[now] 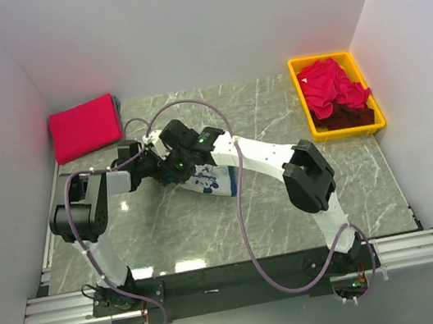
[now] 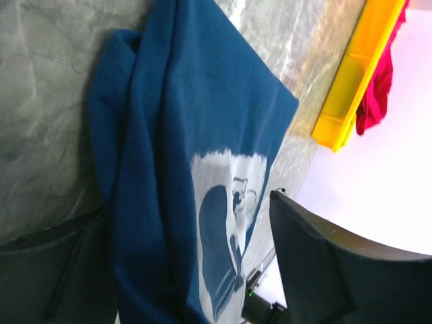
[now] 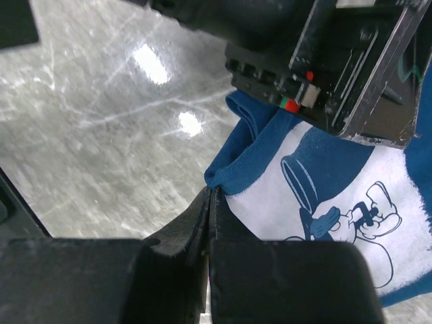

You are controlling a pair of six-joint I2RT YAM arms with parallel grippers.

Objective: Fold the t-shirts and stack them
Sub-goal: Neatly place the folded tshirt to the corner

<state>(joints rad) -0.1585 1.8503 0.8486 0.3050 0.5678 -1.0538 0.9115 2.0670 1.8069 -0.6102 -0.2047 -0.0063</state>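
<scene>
A navy blue t-shirt (image 1: 213,182) with a white cartoon print hangs bunched under both grippers at mid-table. My right gripper (image 1: 174,169) is shut on a folded navy edge, as the right wrist view (image 3: 210,196) shows, with the print (image 3: 324,175) beside it. My left gripper (image 1: 150,163) is close beside it. In the left wrist view its jaws (image 2: 189,283) stand wide apart, with the shirt (image 2: 175,115) hanging between them. A folded red-pink t-shirt (image 1: 84,127) lies at the back left. Red-pink t-shirts (image 1: 330,83) and a maroon one (image 1: 350,115) lie in the bin.
The yellow plastic bin (image 1: 343,134) stands at the back right and also shows in the left wrist view (image 2: 351,74). White walls close in the marble table (image 1: 274,111) on three sides. The two arms cross close together over the table's left-centre.
</scene>
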